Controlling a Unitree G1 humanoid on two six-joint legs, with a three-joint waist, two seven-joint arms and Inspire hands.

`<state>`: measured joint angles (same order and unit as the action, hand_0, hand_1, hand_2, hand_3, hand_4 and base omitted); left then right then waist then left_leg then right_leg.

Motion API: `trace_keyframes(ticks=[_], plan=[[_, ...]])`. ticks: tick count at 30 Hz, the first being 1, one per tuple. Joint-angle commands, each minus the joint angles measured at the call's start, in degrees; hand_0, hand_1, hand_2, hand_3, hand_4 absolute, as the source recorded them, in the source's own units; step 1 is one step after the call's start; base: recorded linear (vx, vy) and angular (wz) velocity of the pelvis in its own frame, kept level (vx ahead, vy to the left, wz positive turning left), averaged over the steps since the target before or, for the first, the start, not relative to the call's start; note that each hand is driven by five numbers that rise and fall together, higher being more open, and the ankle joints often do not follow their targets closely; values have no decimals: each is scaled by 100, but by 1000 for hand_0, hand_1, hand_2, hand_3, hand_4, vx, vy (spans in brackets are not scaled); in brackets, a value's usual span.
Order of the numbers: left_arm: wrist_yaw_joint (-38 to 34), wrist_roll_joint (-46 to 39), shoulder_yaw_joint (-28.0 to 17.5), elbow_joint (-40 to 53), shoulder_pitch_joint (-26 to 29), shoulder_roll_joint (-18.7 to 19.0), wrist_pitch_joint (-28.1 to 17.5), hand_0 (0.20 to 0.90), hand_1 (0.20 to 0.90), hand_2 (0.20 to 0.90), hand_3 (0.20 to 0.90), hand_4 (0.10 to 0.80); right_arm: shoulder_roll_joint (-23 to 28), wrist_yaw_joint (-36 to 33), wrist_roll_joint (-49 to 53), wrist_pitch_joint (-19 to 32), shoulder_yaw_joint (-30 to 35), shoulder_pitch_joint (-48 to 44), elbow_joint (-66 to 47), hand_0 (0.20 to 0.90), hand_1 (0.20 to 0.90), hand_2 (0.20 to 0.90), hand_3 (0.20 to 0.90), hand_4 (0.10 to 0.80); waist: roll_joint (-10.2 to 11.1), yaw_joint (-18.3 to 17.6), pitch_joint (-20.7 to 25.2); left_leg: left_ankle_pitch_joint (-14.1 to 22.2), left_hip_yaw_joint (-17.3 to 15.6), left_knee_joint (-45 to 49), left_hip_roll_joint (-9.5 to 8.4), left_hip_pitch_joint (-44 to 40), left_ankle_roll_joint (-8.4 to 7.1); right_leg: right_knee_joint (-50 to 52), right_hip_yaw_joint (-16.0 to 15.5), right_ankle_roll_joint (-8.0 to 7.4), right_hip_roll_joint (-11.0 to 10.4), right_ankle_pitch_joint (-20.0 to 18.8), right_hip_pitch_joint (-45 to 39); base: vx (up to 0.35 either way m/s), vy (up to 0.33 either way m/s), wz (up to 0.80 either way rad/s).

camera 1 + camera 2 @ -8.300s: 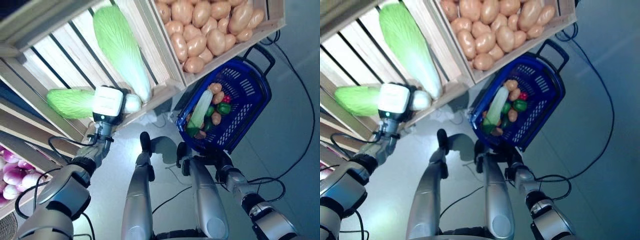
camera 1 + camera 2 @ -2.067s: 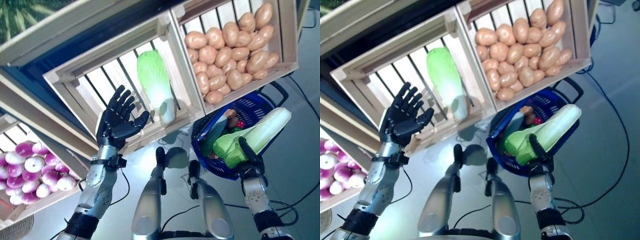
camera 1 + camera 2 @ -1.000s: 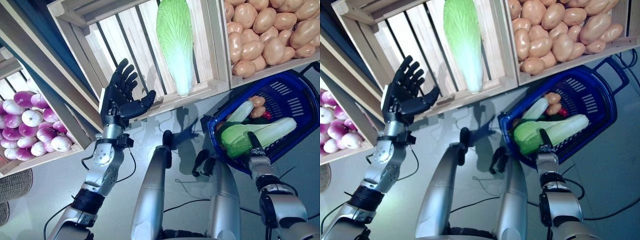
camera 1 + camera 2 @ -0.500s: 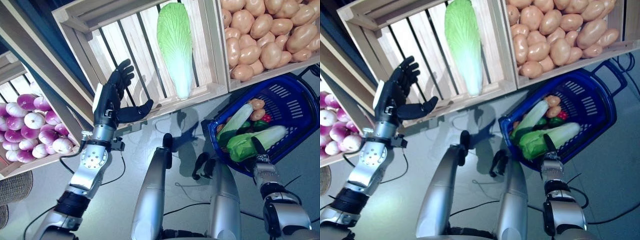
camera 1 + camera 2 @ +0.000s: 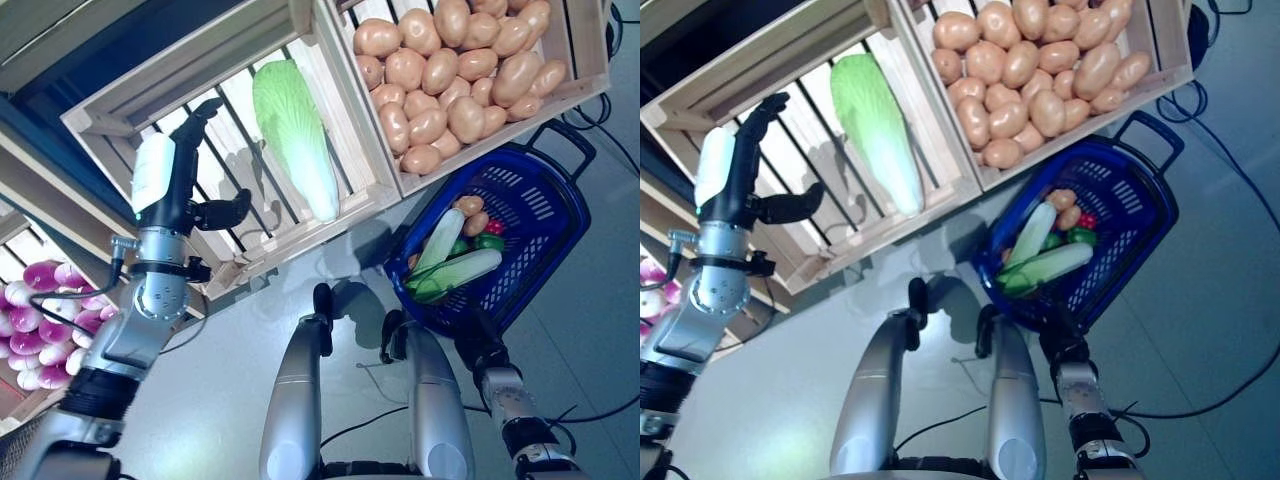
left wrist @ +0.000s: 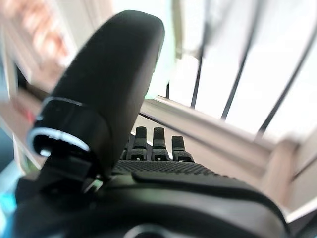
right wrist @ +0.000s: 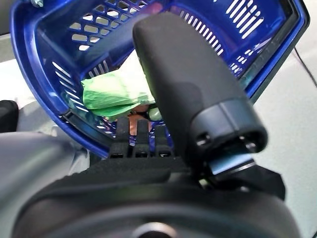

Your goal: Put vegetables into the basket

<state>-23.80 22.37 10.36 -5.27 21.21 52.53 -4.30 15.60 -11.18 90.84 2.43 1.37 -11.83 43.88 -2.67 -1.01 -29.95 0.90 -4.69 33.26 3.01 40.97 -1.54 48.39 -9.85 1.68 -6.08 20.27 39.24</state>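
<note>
Raised before the slatted wooden crate (image 5: pixel 120 120), the left hand (image 5: pixel 170 190) in the left eye view has its fingers straight and its thumb spread wide, holding nothing and touching nothing; one Chinese cabbage (image 5: pixel 295 135) lies inside that crate, apart from the hand. Beside it a second crate (image 5: pixel 590 60) is heaped with potatoes (image 5: pixel 450 70), too many and too overlapped to count. On the floor below stands one blue basket (image 5: pixel 560 235), holding two long pale-green cabbages (image 5: pixel 450 270) lying side by side, a couple of potatoes, something red and something green. The right hand (image 5: pixel 478 340) shows only as a dark shape at the basket's near rim. At the far left lie purple onions (image 5: pixel 40 320), partly cut off. From the right eye view the scene reads the same: the left hand (image 5: pixel 735 180) open in front of the crate, the single cabbage (image 5: pixel 875 125) in it, the basket (image 5: pixel 1140 200) with its two cabbages, and the right hand (image 5: pixel 1060 335) low at the rim. Along the left wrist view the fingers (image 6: pixel 153 144) reach out straight toward the crate's slats, empty. Along the right wrist view the right hand (image 7: pixel 148 163) has its fingers extended and its thumb upright over the basket (image 7: pixel 39 99), released, with a leafy green cabbage end (image 7: pixel 111 94) lying inside just past the fingertips.
</note>
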Motion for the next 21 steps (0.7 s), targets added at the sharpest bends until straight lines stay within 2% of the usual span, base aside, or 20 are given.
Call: trace_keyframes(ticks=[1, 3, 4, 10, 14, 16, 21], plan=[[-562, 1292, 41, 162, 1205, 713, -271, 900, 900, 900, 900, 800, 257, 395, -261, -211, -133, 508, 161, 900, 900, 900, 900, 800, 75, -177, 15, 583, -315, 259, -84, -128, 37, -1194, 0, -103, 150, -1155, -257, -8, -2, -3], [-517, 1553, 569, -60, 1651, 1103, -216, 900, 900, 900, 900, 800, 328, 558, -381, -206, -203, 477, 201, 900, 900, 900, 900, 800, 92, -240, 15, 554, -348, 229, -19, -138, 25, -1218, -24, -104, 153, -1167, -264, 0, 0, 0], [-476, 1630, 662, -100, 1738, 1162, -237, 900, 900, 900, 900, 800, 342, 548, -373, -189, -230, 481, 163, 900, 900, 900, 900, 800, 99, -246, 15, 556, -358, 224, -7, -140, 28, -1219, -29, -98, 153, -1162, -263, 0, 0, 0], [103, 2484, 1942, -200, 2738, 1862, -158, 900, 900, 900, 900, 800, 596, 651, -458, -33, -326, 504, 86, 900, 900, 900, 900, 800, 114, -379, 15, 529, -467, 207, 133, -147, 6, -1237, -57, -88, 116, -1174, -265, 0, -1, -8], [-30, 2599, 2413, -245, 3158, 2067, -24, 900, 900, 900, 900, 800, 712, 645, -386, 28, -326, 473, 117, 900, 900, 900, 900, 800, 134, -405, 15, 501, -496, 163, 171, -123, 31, -1256, -40, -89, 112, -1194, -207, -27, -8, -5], [-197, 2554, 2602, -391, 3292, 2080, -116, 900, 900, 900, 900, 800, 750, 738, -366, 20, -292, 442, 225, 900, 900, 900, 900, 800, 132, -407, 15, 475, -471, 144, 173, -116, 22, -1210, -33, -97, 109, -1199, -169, -12, -3, -2], [-39, 2523, 2997, -876, 3480, 2055, -339, 900, 900, 900, 900, 800, 836, 746, -432, 17, -305, 255, 263, 900, 900, 900, 900, 800, 141, -402, 15, 418, -488, 89, 206, -115, 3, -1263, -31, -111, 121, -1232, -175, 0, 0, 0]])
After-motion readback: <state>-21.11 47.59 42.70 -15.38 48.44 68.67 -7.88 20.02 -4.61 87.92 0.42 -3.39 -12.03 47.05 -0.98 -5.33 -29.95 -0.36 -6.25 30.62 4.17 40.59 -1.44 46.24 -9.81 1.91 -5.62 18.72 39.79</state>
